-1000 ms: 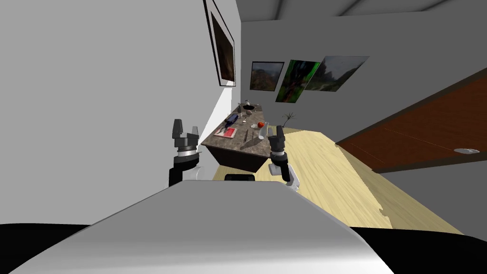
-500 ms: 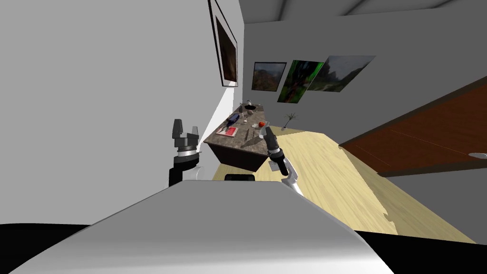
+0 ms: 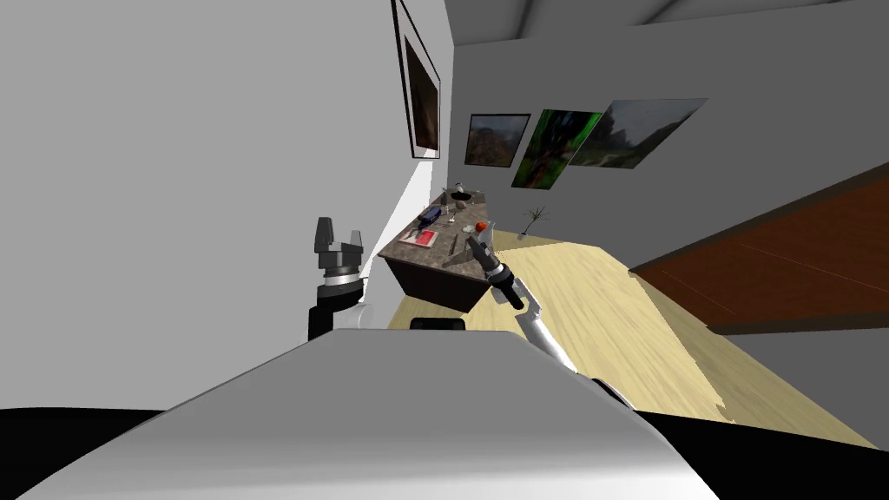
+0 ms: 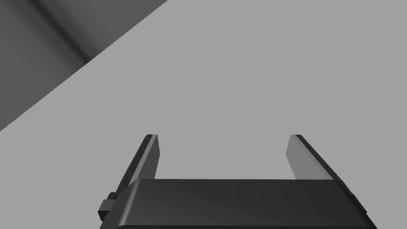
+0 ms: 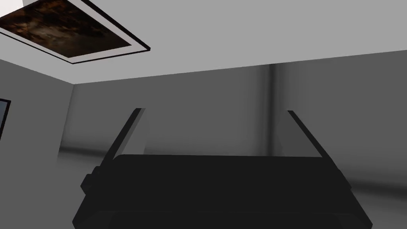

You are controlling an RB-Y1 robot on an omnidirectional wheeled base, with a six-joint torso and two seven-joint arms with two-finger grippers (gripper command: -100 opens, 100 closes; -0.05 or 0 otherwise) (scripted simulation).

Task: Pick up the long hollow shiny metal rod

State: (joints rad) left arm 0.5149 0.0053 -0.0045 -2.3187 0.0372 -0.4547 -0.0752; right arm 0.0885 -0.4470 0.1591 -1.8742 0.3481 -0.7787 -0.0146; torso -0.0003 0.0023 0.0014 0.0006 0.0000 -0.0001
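Lying on the desk [image 3: 430, 286] near its front edge, the thin grey rod [image 3: 455, 250] sits at 12 o'clock in the head view. Right jaws hover near its 3 o'clock; left jaws stand at 10 o'clock beside the wall [image 3: 217, 174]. Wrist views show both spread wide and empty. Open floor [image 3: 590, 295] runs toward 2 o'clock.

a dark table with a mottled brown stone top [image 3: 427, 259] stands against a light grey wall. on it lie a flat red book [image 3: 418, 240], a dark blue object [image 3: 429, 214], a small orange-red ball [image 3: 480, 226] and, at the far end, a dark bowl [image 3: 460, 196]. a thin twiggy plant [image 3: 532, 217] stands on the pale wood floor [image 3: 608, 321] beyond it. three framed pictures [image 3: 556, 146] hang on the far wall.
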